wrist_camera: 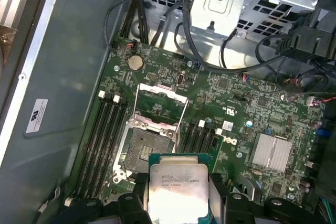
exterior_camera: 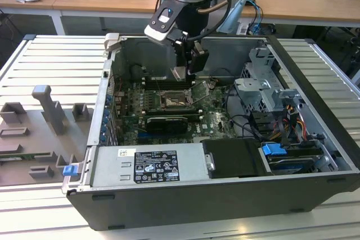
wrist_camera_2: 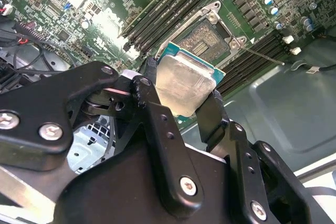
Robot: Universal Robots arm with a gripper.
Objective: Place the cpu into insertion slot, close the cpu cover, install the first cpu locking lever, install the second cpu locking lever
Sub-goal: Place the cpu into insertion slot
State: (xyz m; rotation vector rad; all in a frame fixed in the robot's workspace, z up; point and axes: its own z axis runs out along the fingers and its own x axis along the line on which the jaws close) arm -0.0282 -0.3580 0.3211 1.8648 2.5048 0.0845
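In the exterior view the gripper [exterior_camera: 181, 75] hangs inside the open case [exterior_camera: 225, 209], clamped on the cpu [exterior_camera: 179, 73]; the cpu is in the air above the slot [exterior_camera: 171, 101], apart from it; the cover [exterior_camera: 199, 90] stands raised just beside the slot, on the exterior view's right; a black card [exterior_camera: 164, 123] lies near the slot.

In the second wrist view the fingers [wrist_camera_2: 152, 108] press two opposite edges of the cpu [wrist_camera_2: 184, 85], silver face toward the camera; the slot [wrist_camera_2: 202, 38] lies bare beyond it; memory slots [wrist_camera_2: 173, 3] run alongside the slot; a thin lever [wrist_camera_2: 262, 56] juts out beside it.

In the first wrist view the cpu [wrist_camera: 176, 190] is held clear of the slot [wrist_camera: 142, 148]; the cover [wrist_camera: 159, 103] tilts up from the slot's far edge; a heatsink [wrist_camera: 270, 153] sits well apart from the slot.
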